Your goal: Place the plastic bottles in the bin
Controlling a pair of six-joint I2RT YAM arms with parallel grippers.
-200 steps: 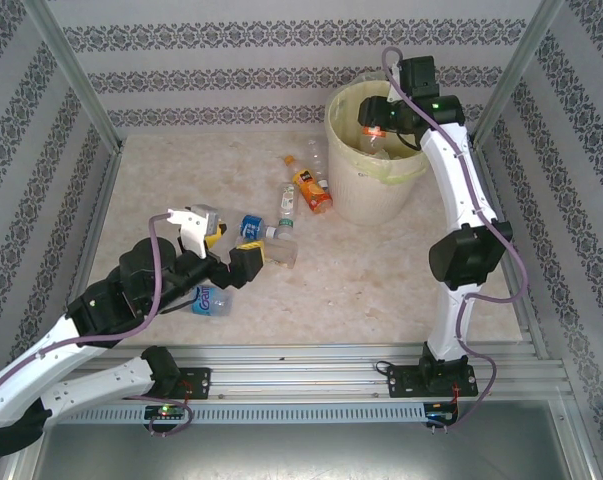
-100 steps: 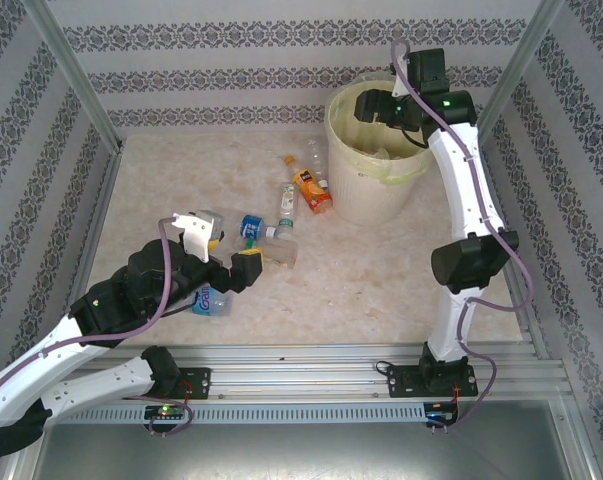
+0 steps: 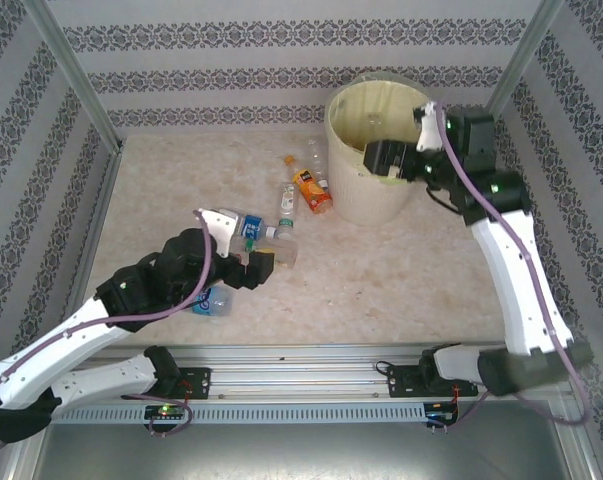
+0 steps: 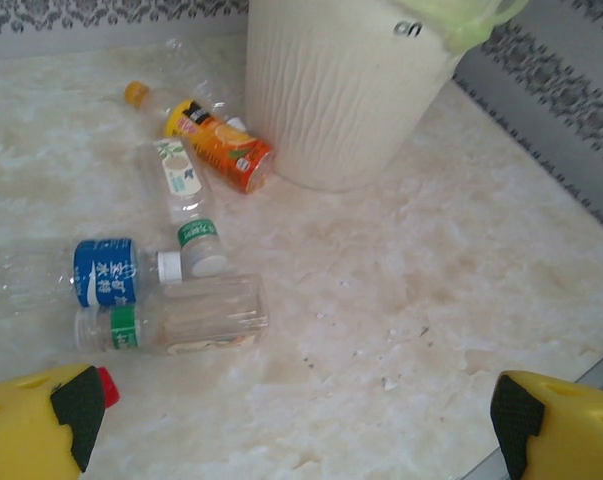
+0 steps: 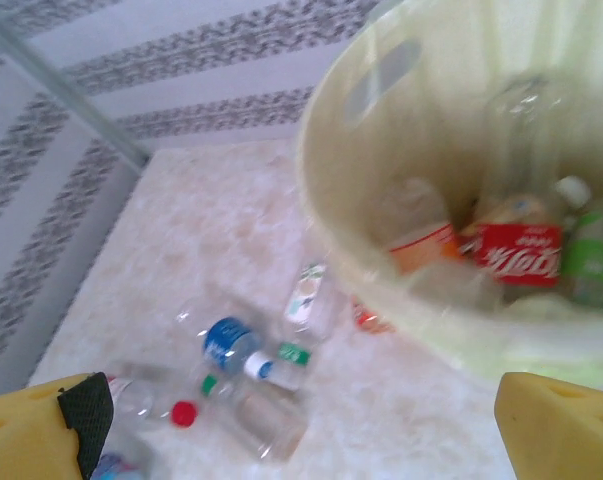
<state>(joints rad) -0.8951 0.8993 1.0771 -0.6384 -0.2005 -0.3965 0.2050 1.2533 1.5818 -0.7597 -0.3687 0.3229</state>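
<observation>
Several plastic bottles lie on the table left of the bin (image 3: 366, 195): an orange-labelled one (image 3: 312, 190), a green-capped one (image 3: 286, 202), a blue-labelled one (image 3: 249, 224) and a clear one (image 3: 281, 250). My left gripper (image 3: 237, 246) hovers open just in front of them, empty; its yellow fingers (image 4: 36, 425) frame bare table below the clear bottle (image 4: 176, 315). My right gripper (image 3: 397, 146) is open and empty at the bin's front rim. In the right wrist view the bin (image 5: 326, 215) holds red-labelled (image 5: 521, 250), green-labelled (image 5: 591, 255) and orange-labelled (image 5: 421, 245) bottles.
Another blue-labelled bottle (image 3: 211, 298) lies under my left arm. A clear bottle with a white cap (image 3: 303, 160) lies near the bin's left side. Patterned walls and metal posts enclose the table; a rail (image 3: 301, 355) runs along the near edge.
My right gripper has opened, dropped its bottle into the bin, and pulled back to the bin's front rim. My left gripper has moved down a little.
</observation>
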